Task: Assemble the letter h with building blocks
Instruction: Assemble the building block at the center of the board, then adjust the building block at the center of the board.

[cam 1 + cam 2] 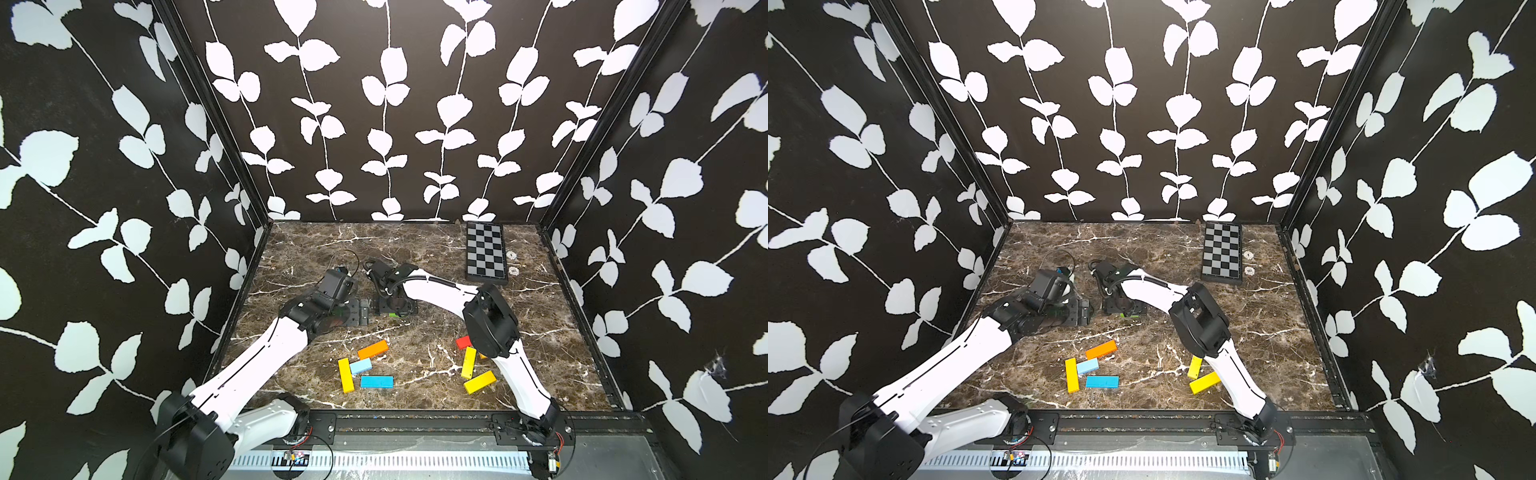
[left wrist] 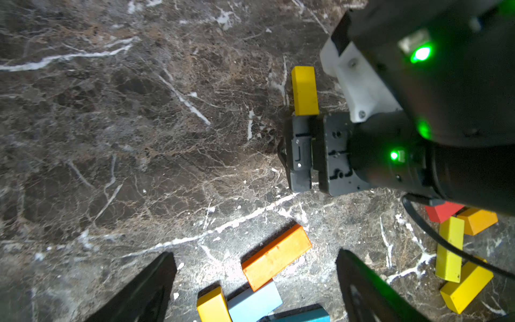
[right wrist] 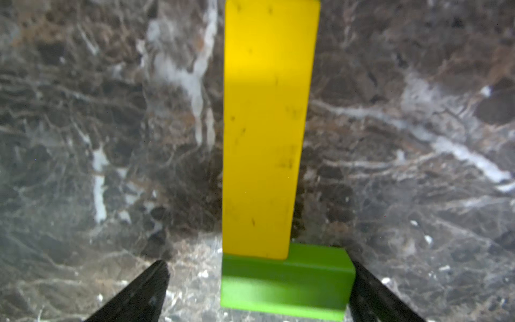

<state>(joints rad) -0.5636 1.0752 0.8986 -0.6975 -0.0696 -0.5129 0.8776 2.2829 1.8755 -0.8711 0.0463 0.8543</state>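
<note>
In the right wrist view a long yellow block (image 3: 267, 125) lies flat on the marble, with a short green block (image 3: 287, 281) across its near end. My right gripper (image 3: 257, 262) stands open around the green block: one finger is close against its end, the other well clear. My left gripper (image 2: 255, 255) hangs open above an orange block (image 2: 276, 256), a light blue block (image 2: 255, 304), a yellow block (image 2: 213, 306) and a blue block (image 2: 301, 316). In both top views the two grippers (image 1: 357, 311) (image 1: 395, 309) sit side by side at mid-table.
A red block (image 1: 463, 342) and two yellow blocks (image 1: 468, 362) (image 1: 480, 381) lie by the right arm's elbow, with a small orange one (image 2: 478, 221). A chequered board (image 1: 485, 253) lies at the back right. Patterned walls enclose three sides.
</note>
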